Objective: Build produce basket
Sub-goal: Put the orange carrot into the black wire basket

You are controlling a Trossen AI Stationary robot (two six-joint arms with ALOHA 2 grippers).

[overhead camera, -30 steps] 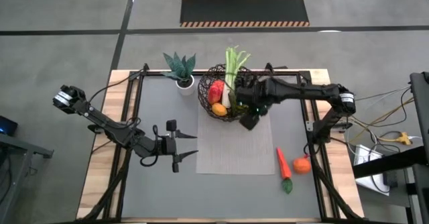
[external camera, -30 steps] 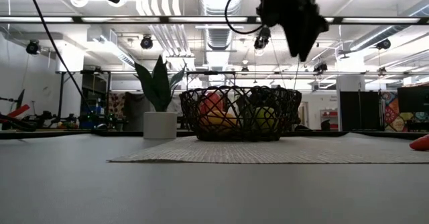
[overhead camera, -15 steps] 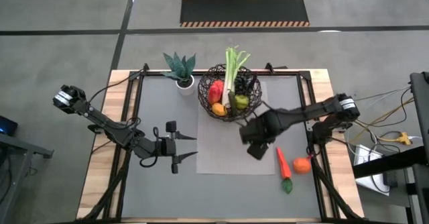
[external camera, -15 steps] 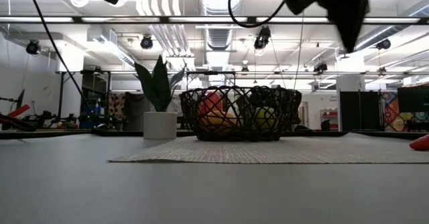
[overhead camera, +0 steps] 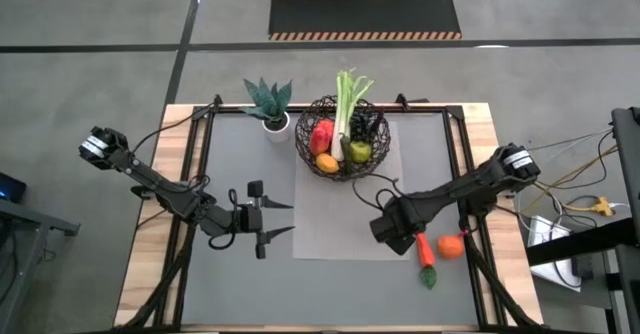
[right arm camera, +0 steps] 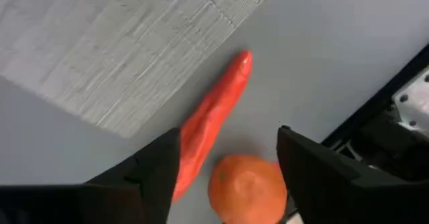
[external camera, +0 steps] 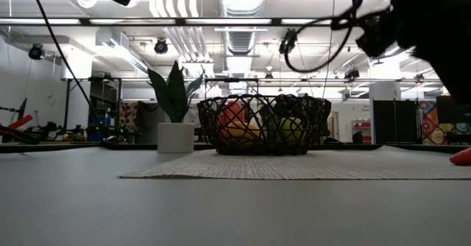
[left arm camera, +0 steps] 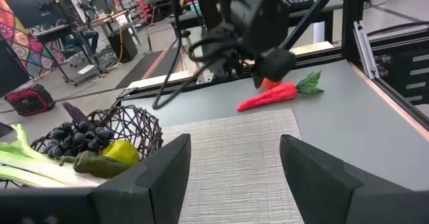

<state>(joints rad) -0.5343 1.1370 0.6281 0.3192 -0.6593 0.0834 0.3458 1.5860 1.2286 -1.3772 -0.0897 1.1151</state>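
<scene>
The dark wire basket (overhead camera: pixel 341 138) stands on a pale woven mat (overhead camera: pixel 345 214) at the far middle. It holds a leek, a red fruit, an orange fruit, a yellow-green fruit, a green pepper and dark grapes. A carrot (overhead camera: pixel 423 246) and an orange round fruit (overhead camera: pixel 450 245) lie on the table at the near right. My right gripper (overhead camera: pixel 393 226) moves open and empty beside the carrot; in the right wrist view the carrot (right arm camera: pixel 213 120) and the orange fruit (right arm camera: pixel 247 188) show between its fingers. My left gripper (overhead camera: pixel 272 221) is open and empty at the mat's left edge.
A small white pot with a spiky green plant (overhead camera: pixel 270 105) stands left of the basket. A black frame runs along the table's edges (overhead camera: pixel 462 164). Bare grey table lies left of the mat and at the near side.
My right gripper has gone from the basket's near right rim toward the table's near edge and right, and is still moving as it nears the carrot and the orange fruit. It carries nothing. My left arm has kept still.
</scene>
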